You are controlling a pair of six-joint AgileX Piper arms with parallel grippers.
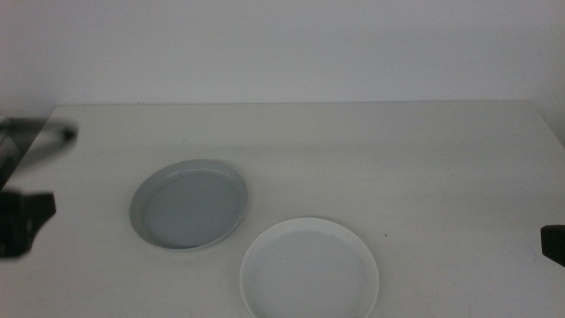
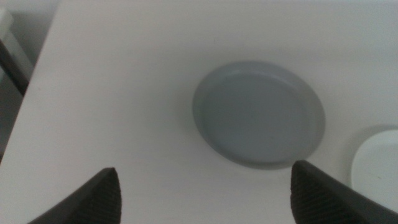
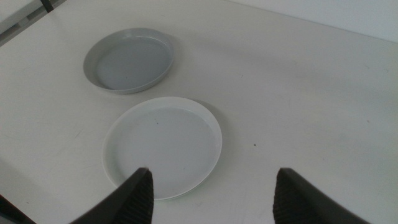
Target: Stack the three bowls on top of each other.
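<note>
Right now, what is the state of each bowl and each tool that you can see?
Grey-blue bowl: upright on the table, empty, apart from the white one.
White bowl: upright, empty, nothing stacked on it.
Left tool: open, above the table near the grey-blue bowl, holding nothing.
Right tool: half open, over the white bowl's edge, holding nothing.

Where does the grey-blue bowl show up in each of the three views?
Middle view: grey-blue bowl left of centre, beyond and left of the white bowl.
Left wrist view: centre-right of the picture.
Right wrist view: upper left of the picture.
Shared landmark: the white bowl beside it.
</note>
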